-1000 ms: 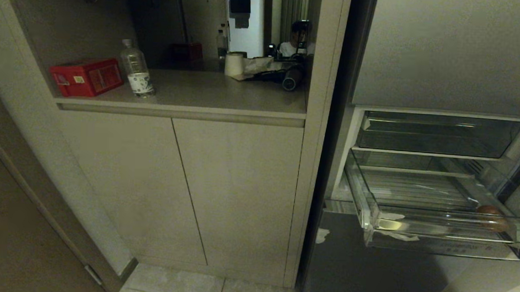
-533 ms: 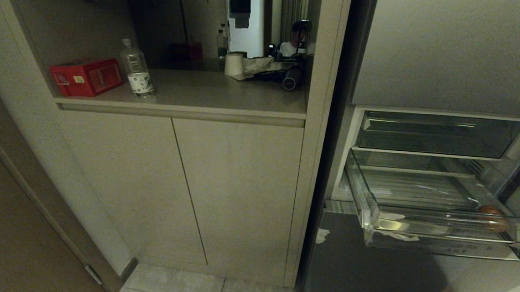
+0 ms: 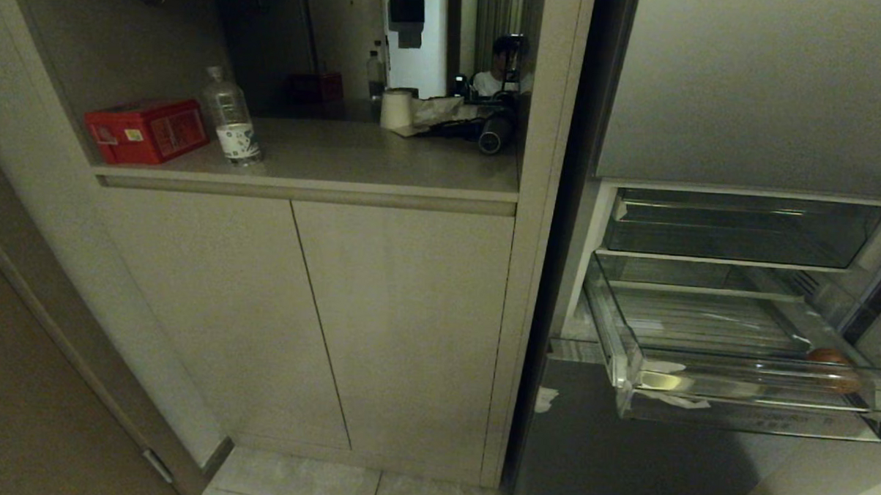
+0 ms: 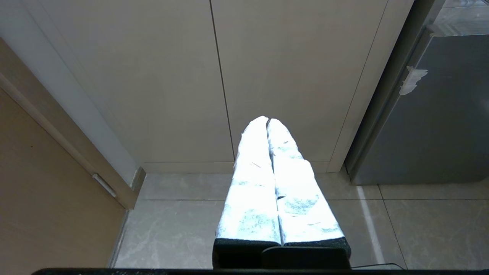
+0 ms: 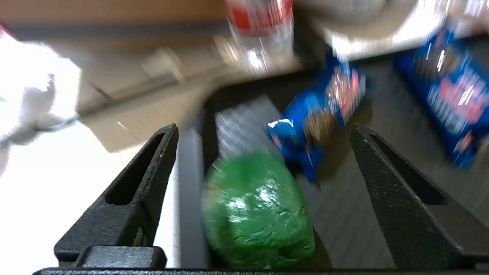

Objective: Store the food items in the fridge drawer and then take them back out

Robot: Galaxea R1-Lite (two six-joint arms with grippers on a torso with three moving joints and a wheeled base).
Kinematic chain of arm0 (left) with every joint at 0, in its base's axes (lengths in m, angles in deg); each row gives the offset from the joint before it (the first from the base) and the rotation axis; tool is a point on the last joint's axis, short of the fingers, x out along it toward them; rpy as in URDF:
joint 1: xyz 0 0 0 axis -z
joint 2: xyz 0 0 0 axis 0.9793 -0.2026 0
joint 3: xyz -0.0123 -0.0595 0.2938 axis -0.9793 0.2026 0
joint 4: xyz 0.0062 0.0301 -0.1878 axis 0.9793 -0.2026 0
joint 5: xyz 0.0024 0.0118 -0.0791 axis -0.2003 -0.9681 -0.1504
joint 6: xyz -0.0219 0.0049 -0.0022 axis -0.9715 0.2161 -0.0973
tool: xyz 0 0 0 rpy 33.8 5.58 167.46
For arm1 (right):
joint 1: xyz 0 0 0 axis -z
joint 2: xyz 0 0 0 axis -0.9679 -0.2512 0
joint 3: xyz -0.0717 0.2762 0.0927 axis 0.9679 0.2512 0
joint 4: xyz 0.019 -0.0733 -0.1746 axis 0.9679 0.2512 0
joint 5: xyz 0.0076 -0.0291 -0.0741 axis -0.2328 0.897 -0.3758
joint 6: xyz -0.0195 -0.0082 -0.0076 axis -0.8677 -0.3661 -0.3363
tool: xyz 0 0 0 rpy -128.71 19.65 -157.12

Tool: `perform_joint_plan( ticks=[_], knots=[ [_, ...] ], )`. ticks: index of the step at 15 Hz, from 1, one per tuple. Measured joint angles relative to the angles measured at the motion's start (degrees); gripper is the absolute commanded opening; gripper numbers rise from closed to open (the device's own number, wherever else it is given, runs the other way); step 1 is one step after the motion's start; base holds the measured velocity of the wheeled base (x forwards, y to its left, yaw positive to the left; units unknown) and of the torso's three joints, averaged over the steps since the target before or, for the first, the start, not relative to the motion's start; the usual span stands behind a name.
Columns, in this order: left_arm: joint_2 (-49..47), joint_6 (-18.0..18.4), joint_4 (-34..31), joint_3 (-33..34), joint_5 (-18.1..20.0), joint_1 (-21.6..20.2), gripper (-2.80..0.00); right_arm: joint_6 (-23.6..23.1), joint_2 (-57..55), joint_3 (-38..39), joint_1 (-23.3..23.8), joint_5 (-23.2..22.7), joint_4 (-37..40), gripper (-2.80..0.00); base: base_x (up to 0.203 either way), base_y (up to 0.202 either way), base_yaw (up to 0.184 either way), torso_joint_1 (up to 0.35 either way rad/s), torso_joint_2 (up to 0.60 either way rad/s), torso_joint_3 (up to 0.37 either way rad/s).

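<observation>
**Drawer standing open; right gripper spread wide over the green item**

The fridge drawer [image 3: 737, 346] is standing pulled out from the fridge [image 3: 754, 90], its clear front rim jutting past the cabinet [image 3: 401, 327] edge. The orange-brown item [image 3: 832, 367] is lying inside the drawer, against the front rim at the drawer's right end. The rest of the ribbed floor toward the drawer's left end is showing bare, leaving open room. A shallower tray [image 3: 741, 229] is sitting just above the drawer, set further back.

Neither arm is showing in the head view. In the right wrist view, the right gripper [image 5: 263, 133] is hanging with its fingers spread wide, gripping nothing. The green item [image 5: 258, 212] is lying between the fingers, touching neither, on a dark surface beside blue packets [image 5: 321, 114]; how this spot lies relative to the drawer cannot be told.

The left gripper [image 4: 267, 124] is hanging low before the cabinet, left of the drawer, fingers pressed together and empty.
</observation>
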Motion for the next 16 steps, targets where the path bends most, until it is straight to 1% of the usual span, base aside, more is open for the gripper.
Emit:
perform_joint_plan(
  ticks=[3,6,8,9,11,12,13,14,16],
  knots=[
    [0.0,0.0,0.0,0.0,0.0,0.0,-2.80,5.4,8.3,-1.4,-0.2,-1.4,4.1,0.00,0.000,0.000,0.000,0.000,0.00,0.000],
    [0.0,0.0,0.0,0.0,0.0,0.0,-2.80,13.9,20.2,-2.2,-1.7,-3.4,5.8,0.00,0.000,0.000,0.000,0.000,0.00,0.000],
    [0.0,0.0,0.0,0.0,0.0,0.0,-2.80,19.9,28.9,-1.9,-4.8,-7.1,6.3,0.00,0.000,0.000,0.000,0.000,0.00,0.000],
    [0.0,0.0,0.0,0.0,0.0,0.0,-2.80,23.1,33.3,-1.6,-6.9,-9.8,6.4,0.00,0.000,0.000,0.000,0.000,0.00,0.000],
    [0.0,0.0,0.0,0.0,0.0,0.0,-2.80,30.0,41.7,-1.2,-13.2,-16.7,6.3,0.00,0.000,0.000,0.000,0.000,0.00,0.000],
    [0.0,0.0,0.0,0.0,0.0,0.0,-2.80,32.4,45.0,-0.7,-17.0,-19.8,6.2,0.00,0.000,0.000,0.000,0.000,0.00,0.000],
    [0.0,0.0,0.0,0.0,0.0,0.0,-2.80,33.8,48.3,0.2,-21.9,-22.6,6.2,0.00,0.000,0.000,0.000,0.000,0.00,0.000],
    [0.0,0.0,0.0,0.0,0.0,0.0,-2.80,34.2,50.6,1.1,-26.4,-24.0,6.2,0.00,0.000,0.000,0.000,0.000,0.00,0.000],
    [0.0,0.0,0.0,0.0,0.0,0.0,-2.80,34.3,55.4,4.0,-38.2,-25.4,6.2,0.00,0.000,0.000,0.000,0.000,0.00,0.000]
  ],
)
